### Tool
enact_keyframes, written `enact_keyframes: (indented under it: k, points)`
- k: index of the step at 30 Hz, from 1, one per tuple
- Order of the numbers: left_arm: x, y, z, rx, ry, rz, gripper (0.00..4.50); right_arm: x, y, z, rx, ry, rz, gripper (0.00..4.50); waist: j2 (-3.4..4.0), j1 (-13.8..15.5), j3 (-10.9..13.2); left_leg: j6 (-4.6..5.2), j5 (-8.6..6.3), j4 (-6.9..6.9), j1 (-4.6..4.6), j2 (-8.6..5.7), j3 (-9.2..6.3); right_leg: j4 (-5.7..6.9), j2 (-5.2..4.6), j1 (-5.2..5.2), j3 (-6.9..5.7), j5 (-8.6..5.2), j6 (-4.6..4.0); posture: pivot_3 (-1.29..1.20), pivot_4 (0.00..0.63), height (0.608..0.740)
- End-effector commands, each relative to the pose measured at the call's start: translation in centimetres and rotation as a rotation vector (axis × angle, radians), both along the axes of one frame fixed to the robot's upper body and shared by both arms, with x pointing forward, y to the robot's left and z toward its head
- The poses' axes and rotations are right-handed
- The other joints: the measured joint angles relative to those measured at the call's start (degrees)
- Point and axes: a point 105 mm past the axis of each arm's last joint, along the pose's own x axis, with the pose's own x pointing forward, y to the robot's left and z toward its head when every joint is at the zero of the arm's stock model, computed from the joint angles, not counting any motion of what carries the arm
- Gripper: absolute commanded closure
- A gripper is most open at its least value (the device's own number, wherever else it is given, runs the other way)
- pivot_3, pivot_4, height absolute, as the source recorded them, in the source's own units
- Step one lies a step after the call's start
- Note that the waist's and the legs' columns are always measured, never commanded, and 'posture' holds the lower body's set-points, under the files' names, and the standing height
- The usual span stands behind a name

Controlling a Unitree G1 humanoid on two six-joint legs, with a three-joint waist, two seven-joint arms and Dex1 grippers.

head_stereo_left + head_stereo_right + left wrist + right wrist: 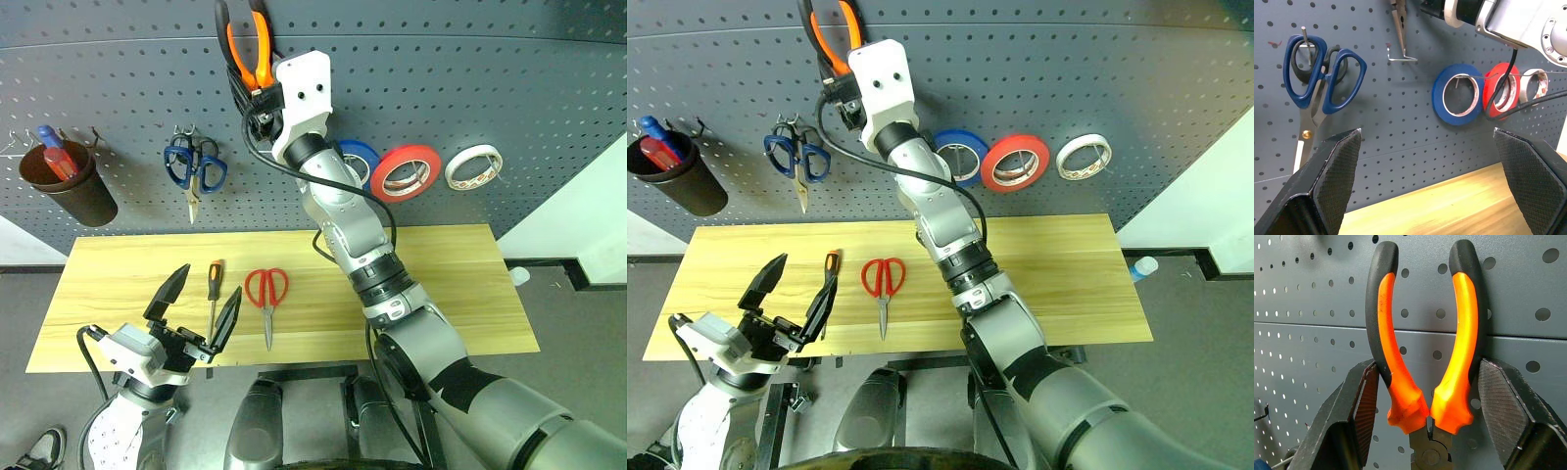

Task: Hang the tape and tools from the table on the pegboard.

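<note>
Right tool: point(257, 93) raised against the pegboard point(470, 88), its two black fingers clamped on the pliers point(1425, 347), one finger outside each orange-and-black handle near the hinge.
Pliers: handles point up above the right tool, jaws point down past it; the nose hangs just above a wire hook point(1400, 58) in the left wrist view; whether it touches the hook cannot be told.
Left tool: point(204, 311) low over the near edge of the bench point(460, 294), fingers spread wide apart, grasping nothing.
Screwdriver: point(213, 294) lying on the bench between the left tool's two fingertips as seen from the head camera, orange-and-black handle toward the pegboard, not touched.
Red-handled scissors: point(266, 299) flat on the bench just to the right of the left tool, loops toward the pegboard, blades toward the near edge.
Red tape: point(409, 171) hanging on the pegboard, below and to the right of the right tool, partly behind the right arm's black cable in the left wrist view.
Blue roll: point(1458, 95) on the pegboard beside the red tape, on the side nearer the right tool.
White roll: point(472, 165) on the pegboard on the far side of the red tape.
Blue-handled scissors: point(195, 166) hanging on the pegboard, below and to the left of the right tool, above the left tool.
Brown cup: point(69, 181) hung on the pegboard far left of both tools, with red and blue items standing in it.
</note>
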Motion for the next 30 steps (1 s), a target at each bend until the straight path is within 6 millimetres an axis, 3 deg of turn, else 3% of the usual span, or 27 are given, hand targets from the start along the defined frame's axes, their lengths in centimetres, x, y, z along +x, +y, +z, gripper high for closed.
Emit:
enact_keyframes:
  k: [1, 23, 30]
  points:
    - [-0.3, 0.0, 0.6, 0.004, -0.026, 0.002, 0.00, -1.2, 1.9, 0.1, 0.041, 0.013, 0.046, 1.81, 0.00, 0.00, 0.00, 0.00, 0.00, 0.00, 0.00, 0.00, 0.00, 0.00, 0.00, 0.00, 0.00, 0.00, 0.00, 0.37, 0.172, 0.677]
    - [-0.4, -0.1, 0.6, 0.014, -0.019, -0.004, 0.00, -2.9, 4.2, -3.6, 0.014, 0.122, 0.099, 1.81, 0.07, -0.10, 0.04, 0.01, 0.00, -0.04, -0.07, 0.00, 0.00, -0.01, 0.01, -0.12, 0.00, -0.02, -0.01, 0.36, 0.181, 0.677]
    - [-0.3, -0.1, 0.6, 0.017, -0.020, -0.006, 0.00, -3.1, 4.6, -4.0, 0.012, 0.158, 0.127, 1.81, 0.08, -0.24, 0.05, 0.01, -0.01, -0.09, -0.07, 0.01, 0.00, -0.02, 0.02, -0.15, 0.01, -0.02, -0.01, 0.36, 0.181, 0.677]
